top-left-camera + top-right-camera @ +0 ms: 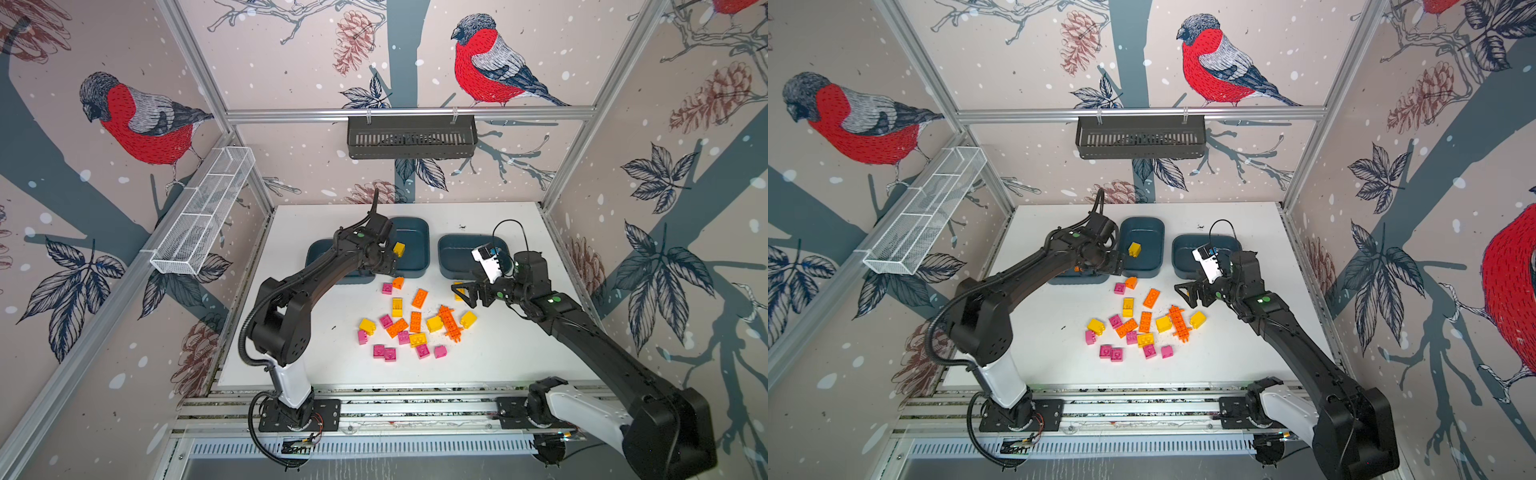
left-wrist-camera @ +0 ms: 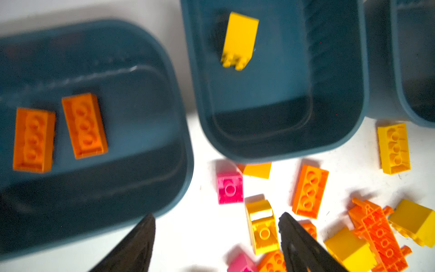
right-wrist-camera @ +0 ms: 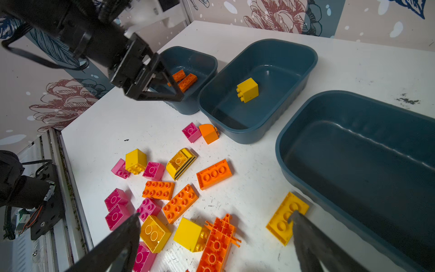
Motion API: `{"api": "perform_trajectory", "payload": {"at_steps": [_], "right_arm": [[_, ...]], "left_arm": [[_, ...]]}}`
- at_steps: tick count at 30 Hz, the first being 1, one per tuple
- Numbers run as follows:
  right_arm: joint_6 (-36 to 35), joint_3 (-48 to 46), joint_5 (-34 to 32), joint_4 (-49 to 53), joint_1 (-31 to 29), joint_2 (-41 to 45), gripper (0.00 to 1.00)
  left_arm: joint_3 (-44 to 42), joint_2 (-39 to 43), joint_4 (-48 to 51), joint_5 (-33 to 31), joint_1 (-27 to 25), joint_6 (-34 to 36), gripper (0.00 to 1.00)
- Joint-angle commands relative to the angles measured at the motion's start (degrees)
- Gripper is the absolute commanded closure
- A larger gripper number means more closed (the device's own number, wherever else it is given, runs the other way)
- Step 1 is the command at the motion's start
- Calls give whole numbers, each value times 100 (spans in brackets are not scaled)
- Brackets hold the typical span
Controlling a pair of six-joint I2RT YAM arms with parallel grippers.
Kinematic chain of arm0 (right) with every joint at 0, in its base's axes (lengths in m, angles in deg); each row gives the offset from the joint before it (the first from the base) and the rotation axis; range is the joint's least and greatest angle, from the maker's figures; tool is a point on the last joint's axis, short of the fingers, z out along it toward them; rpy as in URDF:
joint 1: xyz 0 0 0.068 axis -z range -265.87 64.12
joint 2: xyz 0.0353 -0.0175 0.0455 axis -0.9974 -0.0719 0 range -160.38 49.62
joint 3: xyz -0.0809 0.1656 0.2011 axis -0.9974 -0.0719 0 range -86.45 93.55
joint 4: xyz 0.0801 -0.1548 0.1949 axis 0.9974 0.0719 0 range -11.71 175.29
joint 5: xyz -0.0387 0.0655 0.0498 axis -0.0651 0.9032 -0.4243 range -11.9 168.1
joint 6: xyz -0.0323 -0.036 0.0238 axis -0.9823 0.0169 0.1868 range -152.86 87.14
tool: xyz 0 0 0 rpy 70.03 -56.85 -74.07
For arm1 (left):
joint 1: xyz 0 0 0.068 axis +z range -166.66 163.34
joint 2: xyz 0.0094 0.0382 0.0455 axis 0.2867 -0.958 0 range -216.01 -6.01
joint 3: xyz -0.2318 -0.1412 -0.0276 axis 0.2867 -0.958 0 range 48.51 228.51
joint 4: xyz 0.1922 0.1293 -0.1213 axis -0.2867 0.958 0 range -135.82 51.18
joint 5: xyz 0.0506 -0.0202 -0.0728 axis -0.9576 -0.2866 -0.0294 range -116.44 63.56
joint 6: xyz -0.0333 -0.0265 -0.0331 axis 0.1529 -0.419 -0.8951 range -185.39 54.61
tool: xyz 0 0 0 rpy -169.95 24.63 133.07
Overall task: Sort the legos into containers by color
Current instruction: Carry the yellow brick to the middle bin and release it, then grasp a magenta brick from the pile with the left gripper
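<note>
Legos: you had orange, yellow and pink studded bricks (image 1: 415, 322) scattered mid-worktop, with a long spiky orange piece (image 1: 449, 323) among them. Two orange bricks (image 2: 84, 124) lay in the left tub (image 2: 141, 58), and one yellow brick (image 3: 247, 89) lay on its side in the middle tub (image 1: 417, 232).
Tubs: three, dark teal and low-walled, in a row toward the worktop's far edge.
Surface and room: white scuffed worktop (image 1: 519, 353); bullfinch wallpaper (image 1: 482, 62); black slotted basket (image 1: 411, 137) on the far wall; white mesh tray (image 1: 203, 212) on the left wall.
Left gripper (image 2: 217, 216): your fingers stood apart and empty, by the near corners of the left and middle tubs.
Right gripper (image 3: 215, 215): spread wide and empty. One fingertip (image 3: 303, 230) was over an oblong yellow brick (image 3: 280, 219) beside the right tub (image 3: 353, 164); contact unclear.
</note>
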Motion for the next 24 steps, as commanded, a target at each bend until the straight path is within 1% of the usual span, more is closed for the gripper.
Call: {"api": "perform_trajectory", "payload": {"at_steps": [1, 6, 9, 11, 15, 17, 20, 22, 24], "right_arm": [[-32, -32, 118, 23, 10, 12, 1], [-78, -48, 162, 68, 7, -3, 1], [-37, -77, 202, 13, 4, -35, 1], [-24, -88, 232, -23, 1, -51, 1], [-27, -98, 266, 0, 3, -52, 1], [-56, -105, 268, 19, 1, -58, 1], [-67, -115, 233, 44, 3, -53, 1], [-54, -123, 232, 24, -2, -54, 0], [-48, -132, 232, 18, 2, -70, 0]], "left_arm": [[-703, 669, 180, -93, -86, -1187, 20], [-1968, 1561, -111, 44, -304, -2457, 20], [-2686, 1904, -538, 207, -424, -3160, 20], [-2939, 1996, -661, 176, -476, -3475, 20], [-3099, 2017, -556, 37, -636, -3660, 20], [-3067, 1966, -347, -96, -778, -3584, 24], [-3012, 1846, 55, -256, -1089, -3498, 26], [-3074, 1843, 152, -303, -1241, -3523, 31], [-3195, 1903, 133, -296, -1288, -3549, 37]]}}
